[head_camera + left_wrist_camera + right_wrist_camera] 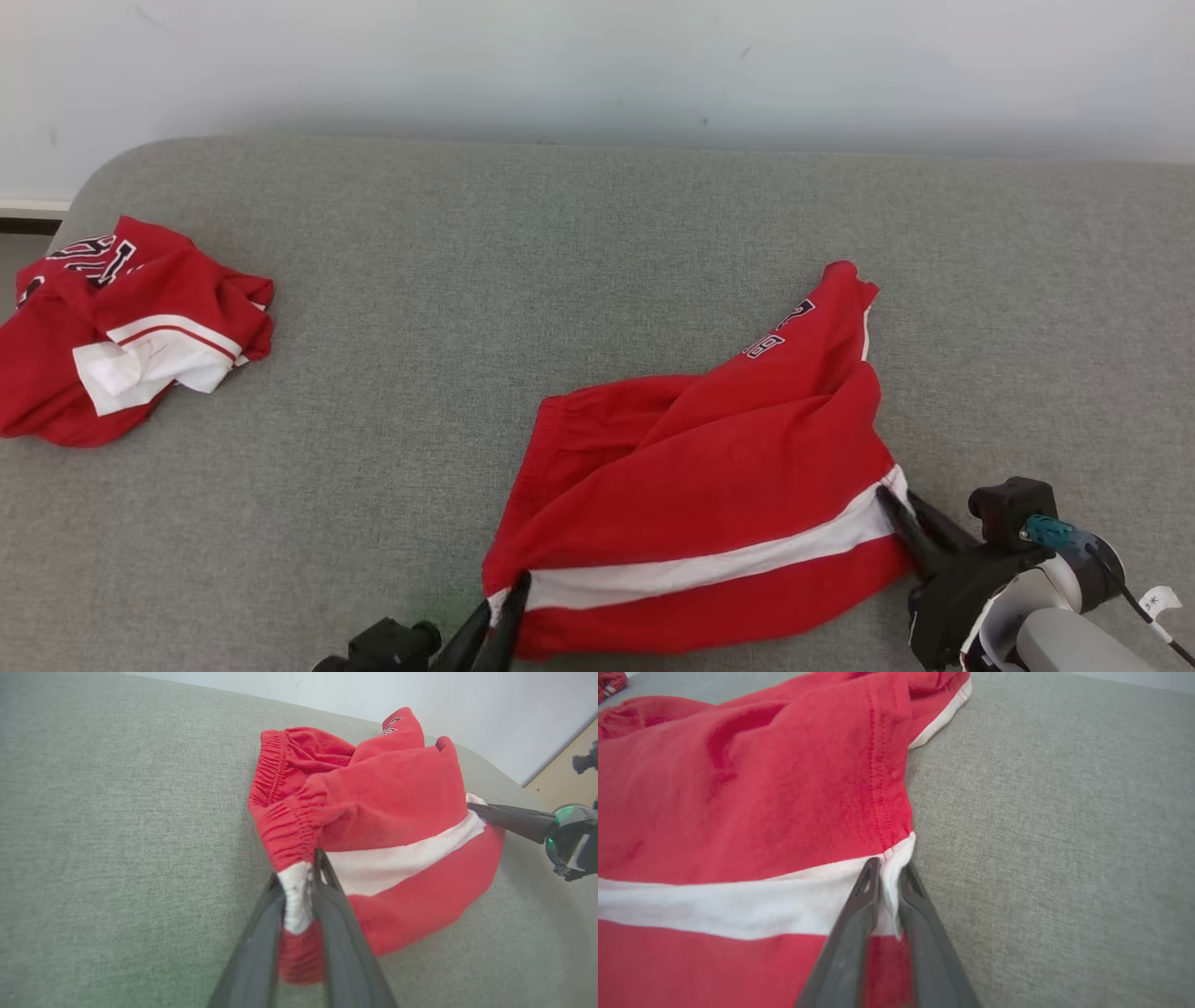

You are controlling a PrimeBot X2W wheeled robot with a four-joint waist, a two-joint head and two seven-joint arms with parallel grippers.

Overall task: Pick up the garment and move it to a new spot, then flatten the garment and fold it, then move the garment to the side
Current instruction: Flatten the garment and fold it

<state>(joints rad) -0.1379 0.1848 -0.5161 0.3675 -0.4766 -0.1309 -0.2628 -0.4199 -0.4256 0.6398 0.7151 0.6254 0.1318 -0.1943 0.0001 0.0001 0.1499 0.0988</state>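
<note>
The garment (709, 485) is a pair of red shorts with a white side stripe and black lettering, lying rumpled on the grey cushion near the front. My left gripper (509, 597) is shut on its waistband corner at the white stripe; the left wrist view has the cloth (373, 812) pinched between the fingers of that gripper (299, 882). My right gripper (896, 499) is shut on the hem end of the stripe, and the right wrist view has the white edge of the garment (738, 812) clamped in that gripper (889, 868).
A second red and white garment (121, 327) lies crumpled at the cushion's far left. The grey cushion (560, 243) stretches bare between the two and behind the shorts, ending at a white wall (597, 65).
</note>
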